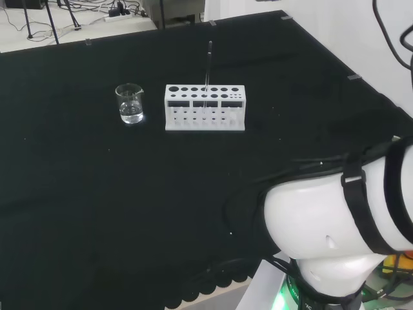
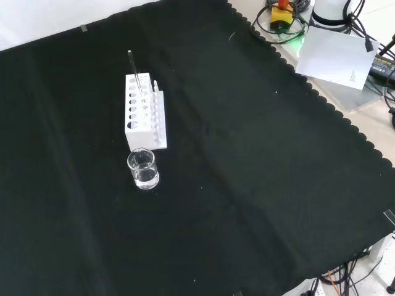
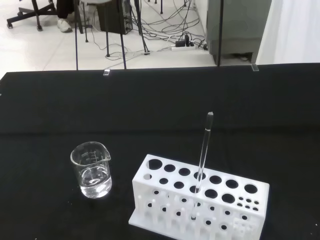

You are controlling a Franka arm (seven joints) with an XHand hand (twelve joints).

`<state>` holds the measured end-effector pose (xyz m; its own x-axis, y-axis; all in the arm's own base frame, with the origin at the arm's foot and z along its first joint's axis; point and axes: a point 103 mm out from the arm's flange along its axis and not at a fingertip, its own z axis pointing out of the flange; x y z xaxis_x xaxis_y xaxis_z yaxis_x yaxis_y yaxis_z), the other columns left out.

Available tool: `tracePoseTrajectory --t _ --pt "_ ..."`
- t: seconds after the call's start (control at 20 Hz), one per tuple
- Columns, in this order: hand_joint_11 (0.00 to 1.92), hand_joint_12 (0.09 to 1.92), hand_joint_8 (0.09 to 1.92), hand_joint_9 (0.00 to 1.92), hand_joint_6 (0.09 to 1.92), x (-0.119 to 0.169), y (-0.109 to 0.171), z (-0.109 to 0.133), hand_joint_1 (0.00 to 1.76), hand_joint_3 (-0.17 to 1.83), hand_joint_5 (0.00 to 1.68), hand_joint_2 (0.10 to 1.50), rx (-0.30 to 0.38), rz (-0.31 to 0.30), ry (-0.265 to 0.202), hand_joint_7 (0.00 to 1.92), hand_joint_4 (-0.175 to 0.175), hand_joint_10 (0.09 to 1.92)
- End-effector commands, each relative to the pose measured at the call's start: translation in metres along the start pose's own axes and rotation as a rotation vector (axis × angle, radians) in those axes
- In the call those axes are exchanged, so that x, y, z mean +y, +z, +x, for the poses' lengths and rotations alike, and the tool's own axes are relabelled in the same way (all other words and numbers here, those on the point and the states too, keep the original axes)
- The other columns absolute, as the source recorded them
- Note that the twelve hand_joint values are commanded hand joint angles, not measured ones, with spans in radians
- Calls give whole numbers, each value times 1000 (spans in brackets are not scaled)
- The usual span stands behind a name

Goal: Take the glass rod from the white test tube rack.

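Note:
A white test tube rack with rows of round holes stands on the black cloth in the head view, far from the arm's links. A thin glass rod stands upright in one of its middle holes and rises well above it. In the front view the rack sits left of centre with the rod leaning slightly out of its far end. The wrist view shows the rack at some distance, with the rod standing in a hole of its second row.
A small clear beaker with a little clear liquid stands just left of the rack in the head view, nearer the camera than the rack in the front view. The arm's white link fills the head view's lower right.

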<state>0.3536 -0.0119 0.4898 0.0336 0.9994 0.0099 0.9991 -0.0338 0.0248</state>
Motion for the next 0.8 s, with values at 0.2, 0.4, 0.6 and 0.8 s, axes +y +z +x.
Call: tracePoseTrajectory --t 0.2,0.4,0.6,0.8 --pt "99 1438 923 437 87 66 9 -41 676 616 181 843 12 -35 -1 261 -142 894" --pt "103 1435 921 469 87 82 17 -50 677 614 195 844 18 -23 7 271 -144 891" --pt "109 1434 926 508 87 97 25 -51 677 613 214 845 -12 -15 -18 298 -147 888" --pt "128 1432 925 547 87 116 43 -54 684 611 232 837 -9 -4 -43 348 -148 882"
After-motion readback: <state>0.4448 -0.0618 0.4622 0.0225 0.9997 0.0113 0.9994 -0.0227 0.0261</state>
